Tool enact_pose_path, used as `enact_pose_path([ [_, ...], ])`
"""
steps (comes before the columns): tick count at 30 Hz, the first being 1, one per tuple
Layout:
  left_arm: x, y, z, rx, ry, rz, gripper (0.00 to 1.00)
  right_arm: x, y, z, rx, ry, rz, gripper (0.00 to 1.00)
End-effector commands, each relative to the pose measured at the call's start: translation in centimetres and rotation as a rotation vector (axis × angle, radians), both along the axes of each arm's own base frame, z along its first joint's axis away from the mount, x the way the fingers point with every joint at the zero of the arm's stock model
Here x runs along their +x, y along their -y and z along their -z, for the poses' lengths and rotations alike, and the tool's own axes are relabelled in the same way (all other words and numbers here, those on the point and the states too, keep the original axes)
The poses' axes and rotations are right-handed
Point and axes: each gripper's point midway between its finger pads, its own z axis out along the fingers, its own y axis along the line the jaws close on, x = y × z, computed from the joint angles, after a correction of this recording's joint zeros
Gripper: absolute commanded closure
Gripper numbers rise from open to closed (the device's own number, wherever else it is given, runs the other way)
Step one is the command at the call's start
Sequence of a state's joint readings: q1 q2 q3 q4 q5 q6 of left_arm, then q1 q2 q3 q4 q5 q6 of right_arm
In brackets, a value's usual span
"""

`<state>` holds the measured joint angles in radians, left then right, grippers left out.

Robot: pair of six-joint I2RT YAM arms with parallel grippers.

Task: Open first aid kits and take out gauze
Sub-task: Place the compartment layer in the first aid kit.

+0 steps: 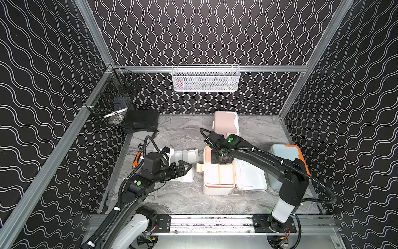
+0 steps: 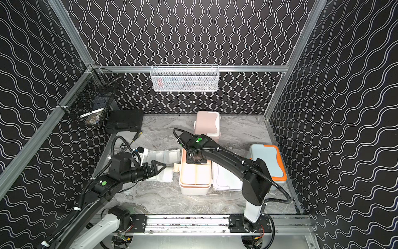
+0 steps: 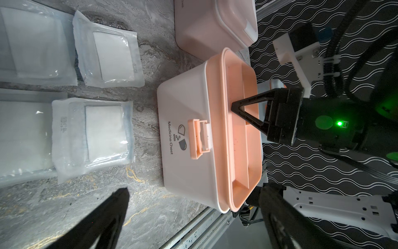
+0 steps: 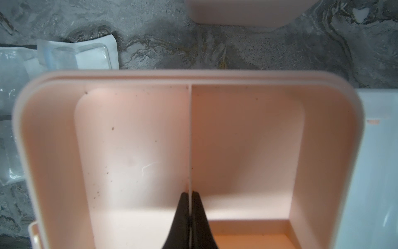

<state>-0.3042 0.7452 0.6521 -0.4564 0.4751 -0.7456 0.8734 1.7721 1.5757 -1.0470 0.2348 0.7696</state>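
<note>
Mid-table, the white kit stands open, its lid flipped flat onto the side away from the latch. Inside sits a peach tray split by a thin divider. The right gripper reaches down into the tray and is clenched on that divider, one finger against each face. Its wrist covers the far end of the tray in both top views. The right arm crosses above the open lid and hides part of the light blue kit, which stands closed just beyond the lid. Past the white kit's far end, the pink kit is closed too.

On the latch side, the gauze lies in several packets on the table, near the white kit but apart from it. The left gripper hangs above one packet, spread wide and holding nothing, its tips pointing at the latch. Farther out on that side lie an orange-handled tool, a screwdriver and a black case.
</note>
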Motion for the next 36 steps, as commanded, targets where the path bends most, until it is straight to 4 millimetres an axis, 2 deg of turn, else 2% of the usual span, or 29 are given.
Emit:
enact_pose_path([
  [1,0.3,0.2,-0.4,-0.015,0.019,0.006,0.01,-0.5,0.5,-0.3,-0.025,-0.015,-0.002,1.00],
  [8,0.3,0.3,-0.2,-0.019,0.013,0.005,0.01,-1.0,0.3,0.2,-0.037,-0.031,-0.015,1.00],
  [19,0.3,0.3,-0.2,-0.016,0.013,0.008,0.01,-1.3,0.1,3.0,-0.072,-0.071,0.005,1.00],
  [25,0.5,0.4,-0.2,-0.019,0.015,0.010,0.01,-1.3,-0.6,4.0,-0.044,-0.082,0.012,1.00],
  [29,0.6,0.4,-0.5,-0.009,0.026,0.013,0.01,-1.3,-0.2,4.3,-0.060,-0.079,0.019,1.00],
  [32,0.6,0.3,-1.0,0.003,0.039,0.022,0.01,-0.8,0.2,2.5,-0.057,-0.028,0.016,0.74],
  [36,0.6,0.6,-2.1,0.007,0.059,0.036,0.01,-0.2,0.6,-1.0,-0.030,0.058,-0.001,0.53],
])
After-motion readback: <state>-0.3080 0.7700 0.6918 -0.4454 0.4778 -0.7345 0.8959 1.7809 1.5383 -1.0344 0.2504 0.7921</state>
